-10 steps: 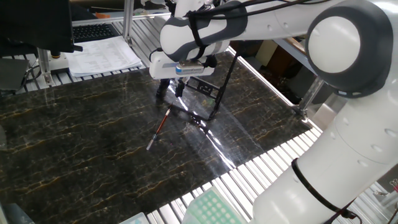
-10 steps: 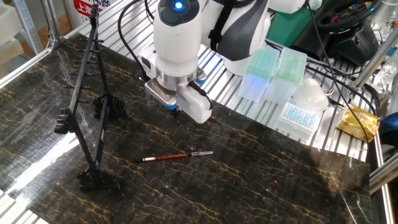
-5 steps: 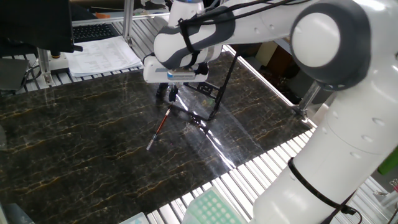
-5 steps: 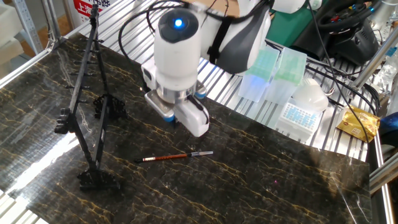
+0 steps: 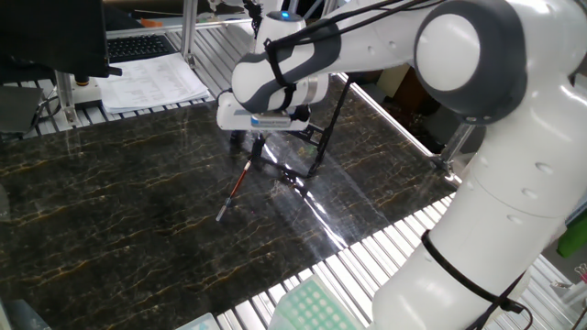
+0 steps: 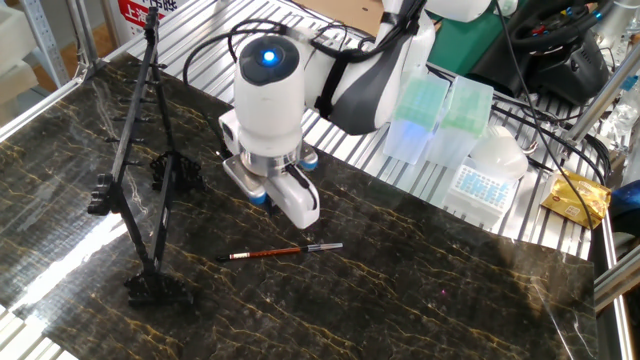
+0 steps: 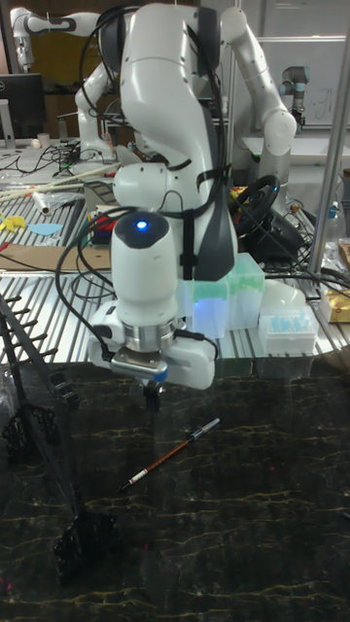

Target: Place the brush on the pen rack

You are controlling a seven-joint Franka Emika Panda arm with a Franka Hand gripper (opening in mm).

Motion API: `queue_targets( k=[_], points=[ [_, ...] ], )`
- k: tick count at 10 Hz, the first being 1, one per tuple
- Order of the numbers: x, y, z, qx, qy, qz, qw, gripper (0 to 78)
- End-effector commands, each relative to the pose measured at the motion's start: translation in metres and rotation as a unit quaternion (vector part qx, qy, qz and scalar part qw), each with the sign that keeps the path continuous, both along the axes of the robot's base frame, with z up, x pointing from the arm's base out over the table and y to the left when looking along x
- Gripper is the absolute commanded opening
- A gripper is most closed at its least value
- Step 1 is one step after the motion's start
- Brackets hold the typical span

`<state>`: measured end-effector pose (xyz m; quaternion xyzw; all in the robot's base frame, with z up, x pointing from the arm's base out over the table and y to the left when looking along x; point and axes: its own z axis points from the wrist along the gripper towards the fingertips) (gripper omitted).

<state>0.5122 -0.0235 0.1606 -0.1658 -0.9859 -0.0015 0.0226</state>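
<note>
Brush [image 6: 281, 251] lies flat on the table [image 6: 420, 300], untouched, in front of the tool [image 6: 300, 222], well apart from the rack. Judge it light, stiff and thin; the round shaft will likely roll or skid on the glossy marble. You should pinch across the reddish shaft near mid-length, not the pale tip, so it balances. Tool hangs just above the brush's far side, holding nothing; its jaws are fully shut. Rack stands upright on slanted legs.
</note>
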Motion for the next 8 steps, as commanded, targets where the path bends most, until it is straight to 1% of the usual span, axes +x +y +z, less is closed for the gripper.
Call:
queue_targets(
  k=[1, 3, 5, 6, 7, 8],
  points=[
    [-0.001, 0.007, -0.004, 0.0, 0.005, -0.044, 0.999, 0.0],
    [-0.002, 0.011, -0.004, -0.001, 0.005, -0.056, 0.9984, 0.0],
    [-0.005, 0.016, -0.009, -0.004, 0.001, -0.068, 0.9977, 0.0],
    [-0.005, 0.017, -0.011, -0.004, -0.007, -0.071, 0.9974, 0.0],
    [-0.004, 0.017, -0.014, -0.004, -0.019, -0.076, 0.9969, 0.0],
    [-0.003, 0.018, -0.016, -0.005, -0.021, -0.079, 0.9966, 0.0]
  ],
)
